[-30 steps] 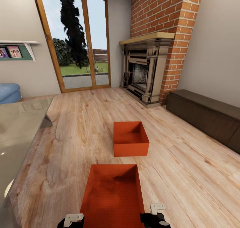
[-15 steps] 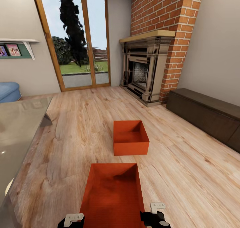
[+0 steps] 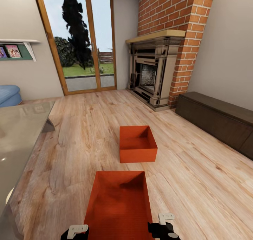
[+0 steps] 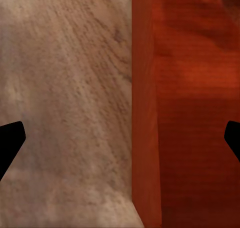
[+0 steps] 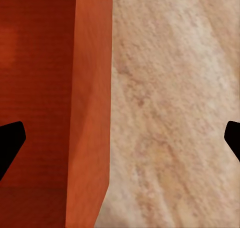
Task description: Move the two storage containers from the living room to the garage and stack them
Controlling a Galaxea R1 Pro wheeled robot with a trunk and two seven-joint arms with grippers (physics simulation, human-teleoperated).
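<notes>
The head camera is looking across the living room's light wood-plank floor (image 3: 80, 134). At 6 o'clock of that picture the near storage container (image 3: 119, 205) is sitting between the two grippers, its open top showing a finely ribbed bottom. At about 12 o'clock from it, well apart on the planks, the far storage container (image 3: 137, 144) is resting upright and empty.

The left gripper (image 3: 77, 230) is hovering at the near bin's 9 o'clock edge and the right gripper (image 3: 165, 226) at its 3 o'clock edge; from the head only their pale and black upper parts are showing, so the finger spacing cannot be read there.

The wrist cameras are supplying that. In the left wrist view the left gripper (image 4: 120, 138) is showing dark fingertips (image 4: 10, 138) far apart at the frame's edges, with the bin's thin wall (image 4: 145, 118) running between them — one tip over the planks, the other over the bin's inside. The right wrist view is mirroring this: the right gripper (image 5: 120, 138) is spread wide across the opposite wall (image 5: 92, 113). Whether either is touching the wall, I cannot tell.

Only the head view is taking in the brick fireplace (image 3: 154, 71), the glass doors (image 3: 82, 39), the glass-topped table (image 3: 21, 134) and a dark low cabinet (image 3: 218, 122).
</notes>
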